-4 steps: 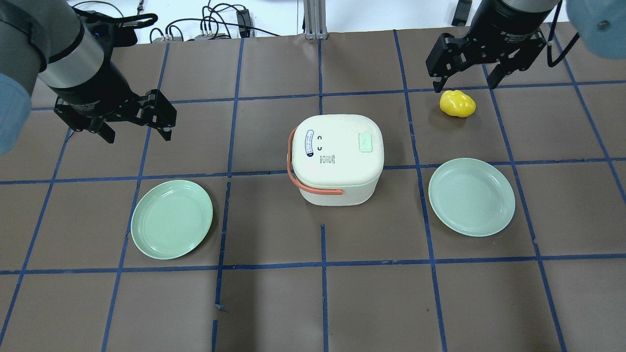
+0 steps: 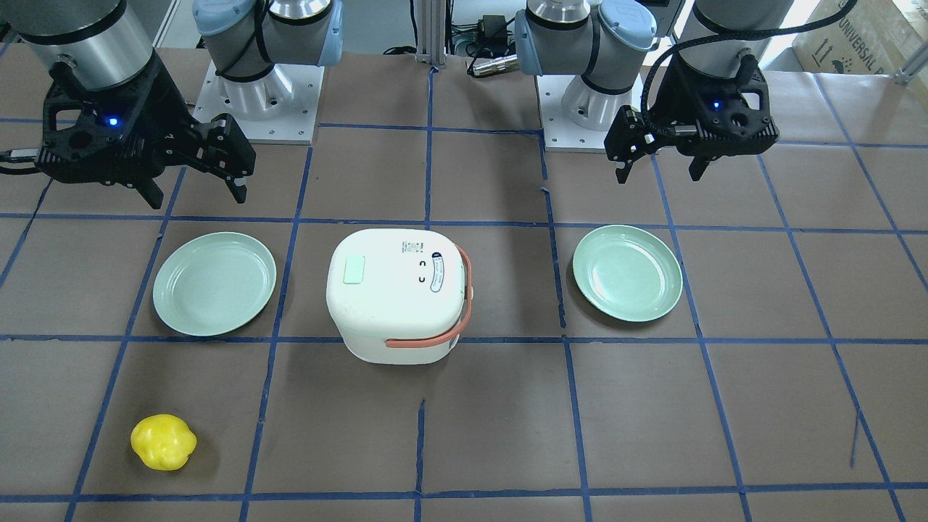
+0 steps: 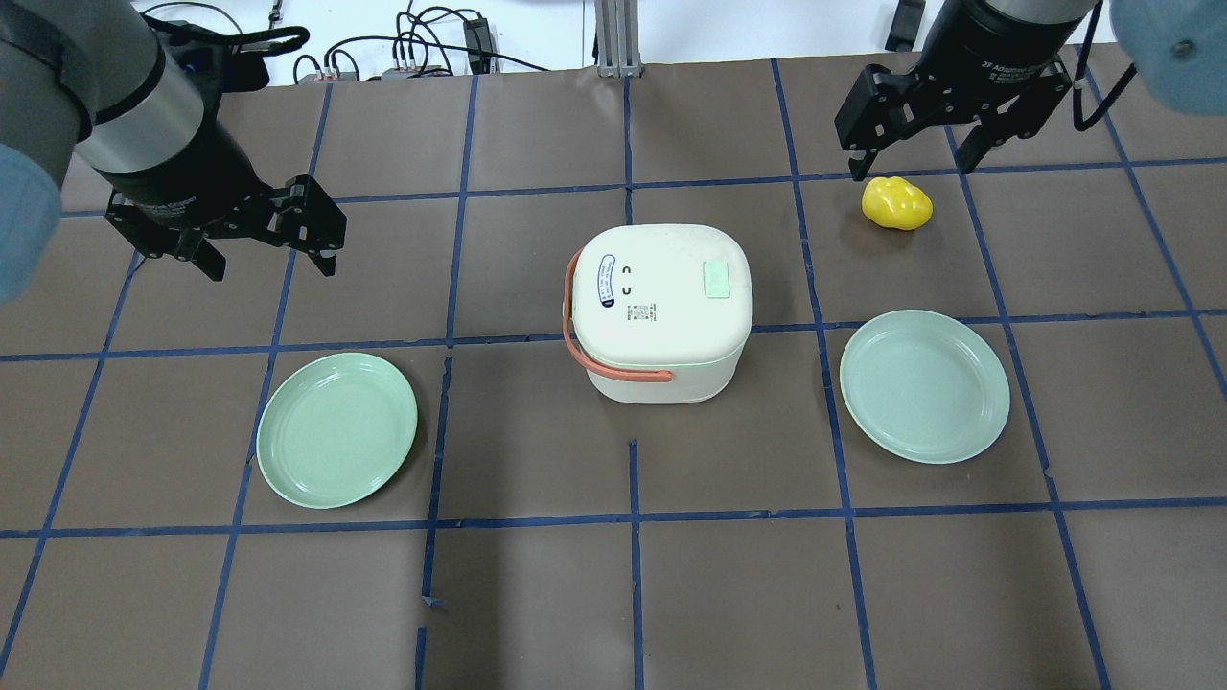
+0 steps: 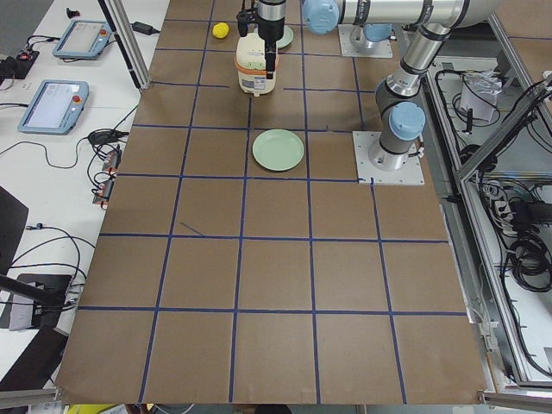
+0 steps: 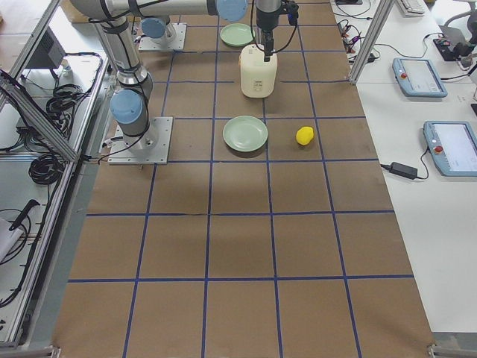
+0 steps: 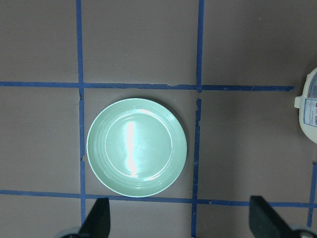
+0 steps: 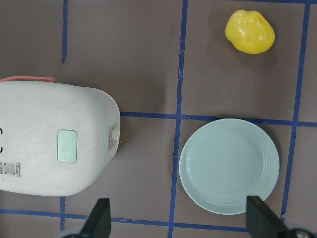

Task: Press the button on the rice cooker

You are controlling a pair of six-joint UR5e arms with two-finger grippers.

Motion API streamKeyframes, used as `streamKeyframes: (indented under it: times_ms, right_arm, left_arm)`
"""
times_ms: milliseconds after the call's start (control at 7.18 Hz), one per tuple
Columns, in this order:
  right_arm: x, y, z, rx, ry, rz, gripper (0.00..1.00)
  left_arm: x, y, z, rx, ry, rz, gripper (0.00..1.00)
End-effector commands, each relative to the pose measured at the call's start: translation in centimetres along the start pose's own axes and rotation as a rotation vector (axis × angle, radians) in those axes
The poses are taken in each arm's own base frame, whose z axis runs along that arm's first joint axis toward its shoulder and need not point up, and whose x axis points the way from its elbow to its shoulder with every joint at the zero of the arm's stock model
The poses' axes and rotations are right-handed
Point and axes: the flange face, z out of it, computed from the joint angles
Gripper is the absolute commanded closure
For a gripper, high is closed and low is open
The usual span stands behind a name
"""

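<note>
The white rice cooker (image 3: 661, 316) with an orange handle stands at the table's middle, lid shut. Its pale green button (image 3: 717, 280) is on the lid's top and also shows in the right wrist view (image 7: 67, 146) and the front view (image 2: 354, 270). My left gripper (image 3: 268, 261) is open and empty, high above the table, well left of the cooker. My right gripper (image 3: 911, 161) is open and empty, high at the far right, over a yellow toy fruit. Neither gripper touches the cooker.
A green plate (image 3: 335, 429) lies left of the cooker, below my left gripper (image 6: 181, 224). A second green plate (image 3: 925, 385) lies to its right. The yellow fruit (image 3: 896, 203) lies beyond that plate. Blue tape lines grid the brown table.
The right gripper has not moved. The cooker, plates and fruit have not moved.
</note>
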Motion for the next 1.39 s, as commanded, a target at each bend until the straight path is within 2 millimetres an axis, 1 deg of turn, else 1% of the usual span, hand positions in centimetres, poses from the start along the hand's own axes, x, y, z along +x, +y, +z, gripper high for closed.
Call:
streamKeyframes:
  times_ms: [0, 139, 278, 418, 696, 835, 975, 1253]
  right_arm:
    - [0.0, 0.0, 0.0, 0.001, 0.002, -0.006, 0.07]
    - [0.0, -0.1, 0.0, 0.001, 0.000, -0.035, 0.33]
    - [0.1, -0.1, 0.1, -0.001, 0.003, -0.036, 0.80]
    - [-0.1, 0.0, 0.3, -0.004, -0.010, -0.039, 0.95]
    - [-0.2, -0.1, 0.9, -0.010, -0.025, -0.106, 0.93]
    - [-1.0, -0.1, 1.3, -0.007, -0.103, -0.108, 0.93]
    - [-1.5, 0.1, 2.6, -0.012, -0.167, -0.106, 0.92]
    - [-2.1, 0.0, 4.1, 0.001, -0.217, -0.109, 0.91]
  left_arm:
    - [0.0, 0.0, 0.0, -0.002, 0.000, 0.000, 0.00]
    - [0.0, 0.0, 0.0, -0.002, 0.000, 0.000, 0.00]
    - [0.0, 0.0, 0.0, 0.000, 0.000, 0.000, 0.00]
    - [0.0, 0.0, 0.0, 0.000, 0.000, 0.000, 0.00]
    - [0.0, 0.0, 0.0, 0.000, 0.000, 0.000, 0.00]
    - [0.0, 0.0, 0.0, 0.000, 0.000, 0.000, 0.00]
    - [0.0, 0.0, 0.0, 0.000, 0.000, 0.000, 0.00]
    - [0.0, 0.0, 0.0, 0.000, 0.000, 0.000, 0.00]
